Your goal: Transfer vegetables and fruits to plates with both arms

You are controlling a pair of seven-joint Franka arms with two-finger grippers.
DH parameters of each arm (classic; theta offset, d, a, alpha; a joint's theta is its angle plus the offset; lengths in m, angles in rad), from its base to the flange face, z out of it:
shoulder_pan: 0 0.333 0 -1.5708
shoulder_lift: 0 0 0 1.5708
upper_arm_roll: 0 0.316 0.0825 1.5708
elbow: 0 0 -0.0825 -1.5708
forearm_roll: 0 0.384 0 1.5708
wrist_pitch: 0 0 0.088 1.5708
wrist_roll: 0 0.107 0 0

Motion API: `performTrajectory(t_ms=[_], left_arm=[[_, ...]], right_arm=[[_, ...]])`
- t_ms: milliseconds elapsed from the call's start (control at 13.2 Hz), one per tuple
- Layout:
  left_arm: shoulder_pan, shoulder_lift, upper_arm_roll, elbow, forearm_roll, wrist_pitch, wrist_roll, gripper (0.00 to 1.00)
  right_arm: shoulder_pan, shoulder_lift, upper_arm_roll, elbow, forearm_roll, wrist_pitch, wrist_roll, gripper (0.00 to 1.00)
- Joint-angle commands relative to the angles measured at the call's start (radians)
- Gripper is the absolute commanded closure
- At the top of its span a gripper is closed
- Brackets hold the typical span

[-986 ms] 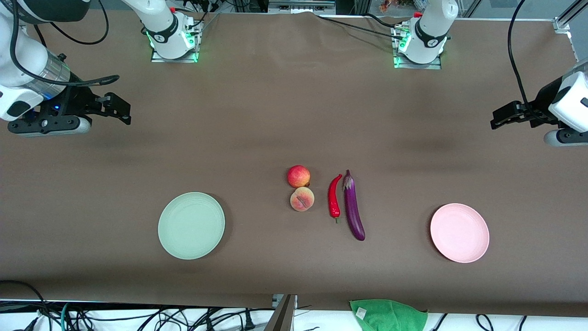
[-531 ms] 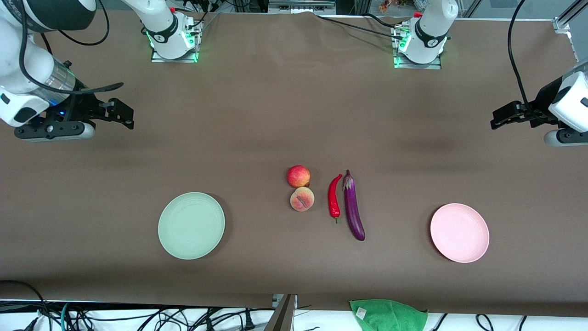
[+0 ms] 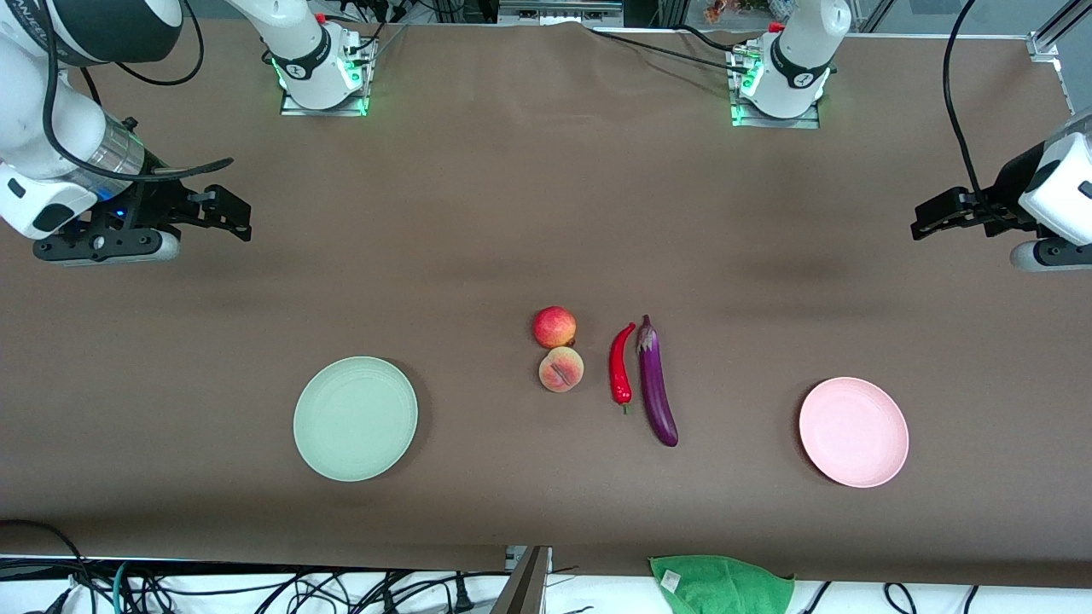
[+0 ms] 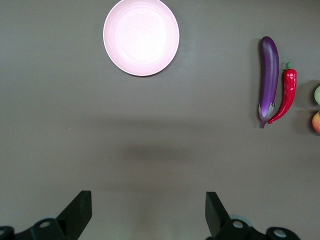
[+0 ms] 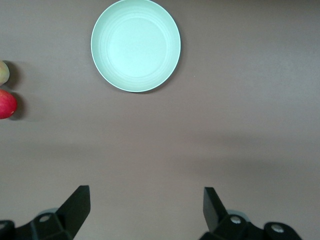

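Right gripper [image 3: 223, 212] has sunk slightly since a second ago, fingers spread, holding nothing. Left gripper [image 3: 926, 220] waits, also spread and unloaded. No legible writing on either plate.

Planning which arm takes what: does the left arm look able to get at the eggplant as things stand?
Probably yes. The left gripper, jaws open, hangs over bare table, and the eggplant lies unobstructed with only the chili pepper beside it, on the fruit side.

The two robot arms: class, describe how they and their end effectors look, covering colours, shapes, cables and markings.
Both arms are white and rounded with dark joint bands. The right arm carries looping black cables and a silvery ribbed wrist; the left arm has a black cable too. The left end effector and right end effector are black with two angular fingers. Bases glow green.
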Motion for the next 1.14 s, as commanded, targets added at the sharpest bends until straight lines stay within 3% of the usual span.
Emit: performTrajectory(t_ms=[0, 455, 758, 1062], left_arm=[[-0.002, 0.013, 0.003, 0.026, -0.015, -0.003, 0.008, 0.00], [-0.004, 0.013, 0.002, 0.026, -0.018, -0.003, 0.005, 0.00], [-0.004, 0.013, 0.003, 0.026, -0.016, -0.003, 0.005, 0.00], [-0.004, 0.013, 0.003, 0.026, -0.019, -0.003, 0.003, 0.00]], right_arm=[[-0.001, -0.019, 0.004, -0.025, -0.009, 0.000, 0.001, 0.00], [-0.001, -0.043, 0.006, -0.057, -0.009, -0.003, -0.002, 0.00], [-0.001, -0.143, 0.004, -0.150, -0.009, -0.015, -0.010, 0.00], [-0.001, -0.158, 0.001, -0.172, -0.009, -0.013, -0.020, 0.00]])
